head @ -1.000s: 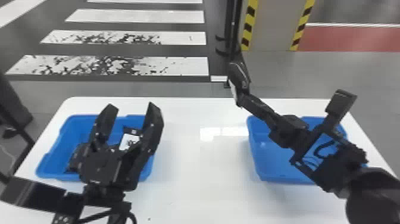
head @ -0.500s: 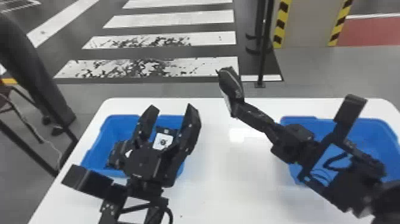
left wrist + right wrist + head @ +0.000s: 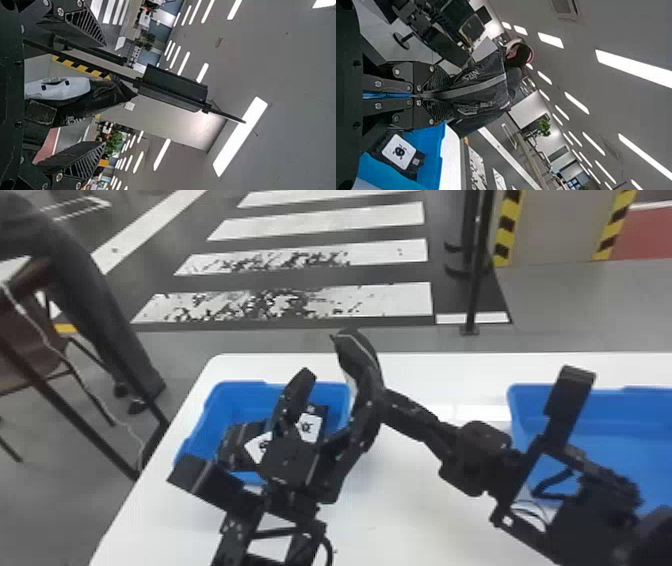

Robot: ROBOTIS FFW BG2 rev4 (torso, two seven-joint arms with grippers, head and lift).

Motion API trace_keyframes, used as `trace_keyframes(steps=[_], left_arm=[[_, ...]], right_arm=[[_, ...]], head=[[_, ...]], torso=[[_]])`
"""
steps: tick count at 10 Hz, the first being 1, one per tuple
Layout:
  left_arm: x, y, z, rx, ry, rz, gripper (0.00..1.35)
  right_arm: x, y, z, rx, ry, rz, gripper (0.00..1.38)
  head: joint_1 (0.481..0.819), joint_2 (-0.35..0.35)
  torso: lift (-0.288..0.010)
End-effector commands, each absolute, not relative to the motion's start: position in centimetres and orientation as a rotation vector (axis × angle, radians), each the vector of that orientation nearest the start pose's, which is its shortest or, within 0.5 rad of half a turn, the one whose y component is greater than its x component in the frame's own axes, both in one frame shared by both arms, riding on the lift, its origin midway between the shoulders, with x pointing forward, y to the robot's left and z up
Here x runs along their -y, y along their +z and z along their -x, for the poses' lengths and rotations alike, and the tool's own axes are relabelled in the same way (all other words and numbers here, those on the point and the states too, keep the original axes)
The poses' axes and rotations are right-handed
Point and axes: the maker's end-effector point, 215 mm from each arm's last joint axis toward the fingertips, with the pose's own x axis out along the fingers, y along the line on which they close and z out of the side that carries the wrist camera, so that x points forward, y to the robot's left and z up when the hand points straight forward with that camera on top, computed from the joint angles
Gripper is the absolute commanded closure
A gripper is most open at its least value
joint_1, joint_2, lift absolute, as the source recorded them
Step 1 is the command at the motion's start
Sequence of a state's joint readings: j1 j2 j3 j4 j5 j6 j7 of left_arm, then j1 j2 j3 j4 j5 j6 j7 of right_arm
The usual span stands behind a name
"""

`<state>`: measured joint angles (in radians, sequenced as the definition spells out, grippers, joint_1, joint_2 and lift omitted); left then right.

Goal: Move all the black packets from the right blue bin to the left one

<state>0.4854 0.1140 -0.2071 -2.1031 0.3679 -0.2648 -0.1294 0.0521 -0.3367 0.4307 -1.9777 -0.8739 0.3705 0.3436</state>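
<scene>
My left gripper [image 3: 342, 386] is open, its fingers spread above the left blue bin [image 3: 215, 410]. Black packets with white labels [image 3: 311, 426] lie in that bin. At the bin's right side my right gripper [image 3: 400, 406] is shut on a black packet [image 3: 354, 349], which sticks up near the left gripper's right finger. In the left wrist view, the left gripper [image 3: 104, 94] has that packet [image 3: 85, 105] showing between its spread fingers, whether touching I cannot tell. The right wrist view shows the right gripper [image 3: 424, 96] closed on the packet [image 3: 474, 89].
The right blue bin [image 3: 615, 435] stands at the right of the white table [image 3: 400, 500], partly behind the right arm. Beyond the table's far edge a dark pole [image 3: 475, 290] rises from the floor, and a chair [image 3: 30, 345] stands at the left.
The head view has turned toward the left. My right gripper and its packet have moved left, up to the left gripper and the left bin's right side. The left gripper has stayed open.
</scene>
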Motion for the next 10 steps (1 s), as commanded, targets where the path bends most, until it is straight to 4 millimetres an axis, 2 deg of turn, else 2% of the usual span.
trace_keyframes(steps=[1,4,5,6,7,10], left_arm=[[-12.6,-22.2,-42.4,0.274,-0.324,0.391,0.16],[-12.8,-22.0,-42.5,0.280,-0.313,0.382,0.18],[-13.1,-22.0,-42.5,0.281,-0.305,0.388,0.45],[-12.9,-23.8,-42.7,0.217,-0.300,0.447,0.99],[-12.5,-26.1,-42.9,0.125,-0.306,0.476,1.19],[-11.9,-25.5,-42.9,0.117,-0.321,0.434,1.22]], right_arm=[[-6.4,-26.8,-41.2,-0.236,1.050,-0.584,1.12],[-7.6,-26.6,-39.8,-0.252,1.086,-0.602,1.12],[-7.7,-26.7,-39.7,-0.257,1.087,-0.604,1.12],[-7.7,-26.8,-39.6,-0.262,1.089,-0.605,1.12],[-7.7,-26.8,-39.6,-0.263,1.090,-0.608,1.12],[-7.7,-26.7,-39.5,-0.262,1.093,-0.612,1.12]], head=[[0.695,0.227],[0.695,0.261],[0.695,0.270],[0.695,0.273],[0.695,0.279],[0.695,0.266]], torso=[[-0.140],[-0.140],[-0.140],[-0.140],[-0.140],[-0.140]])
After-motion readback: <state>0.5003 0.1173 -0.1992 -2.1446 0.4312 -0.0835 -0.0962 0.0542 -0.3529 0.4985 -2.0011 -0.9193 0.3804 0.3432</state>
